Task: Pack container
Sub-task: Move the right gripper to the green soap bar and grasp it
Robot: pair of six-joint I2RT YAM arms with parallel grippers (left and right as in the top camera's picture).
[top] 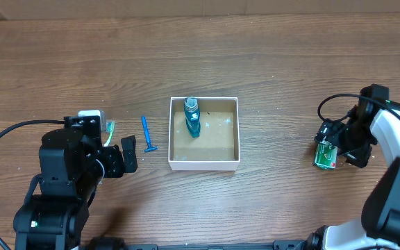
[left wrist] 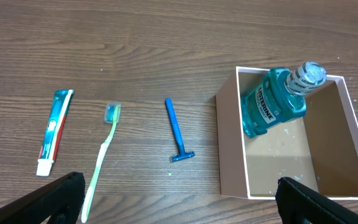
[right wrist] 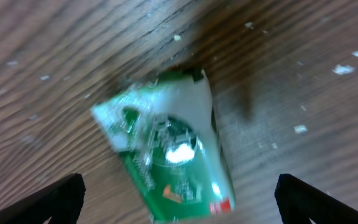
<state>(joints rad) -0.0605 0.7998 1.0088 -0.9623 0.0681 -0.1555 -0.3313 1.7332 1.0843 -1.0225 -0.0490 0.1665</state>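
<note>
Overhead: mouthwash bottle (top: 192, 118) inside container (top: 204, 164)

Teal mouthwash bottle (left wrist: 272, 106), blue razor (left wrist: 178, 132), green-and-white packet (right wrist: 173, 155)

Square white-walled container (top: 204, 164) — tan floor, open-topped, mid-table

Left gripper (left wrist: 179, 186) sits left of the container (top: 204, 164), jaws wide; right gripper (right wrist: 179, 186) well right of it, jaws wide too.
</note>
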